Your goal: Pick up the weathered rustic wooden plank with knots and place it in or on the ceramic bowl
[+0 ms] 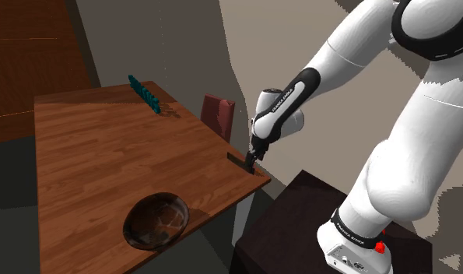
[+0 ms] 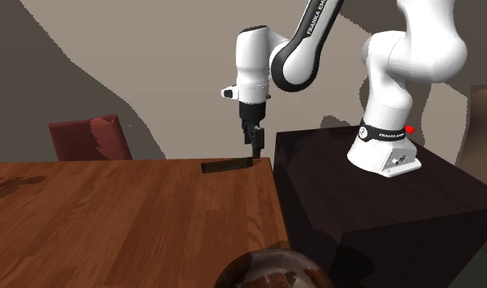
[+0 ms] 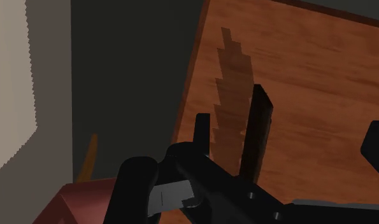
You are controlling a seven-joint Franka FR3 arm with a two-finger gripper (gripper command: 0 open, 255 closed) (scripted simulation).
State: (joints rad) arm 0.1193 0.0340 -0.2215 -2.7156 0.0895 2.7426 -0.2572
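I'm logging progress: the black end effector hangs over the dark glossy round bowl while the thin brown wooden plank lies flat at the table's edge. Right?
Not quite: the shoulder view shows the black end effector down at the thin brown wooden plank, not over the dark glossy round bowl.

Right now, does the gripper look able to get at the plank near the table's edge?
Probably yes. The gripper is down over the plank, which lies flat at the table corner by the stand. Nothing stands between them; the bowl sits well away.
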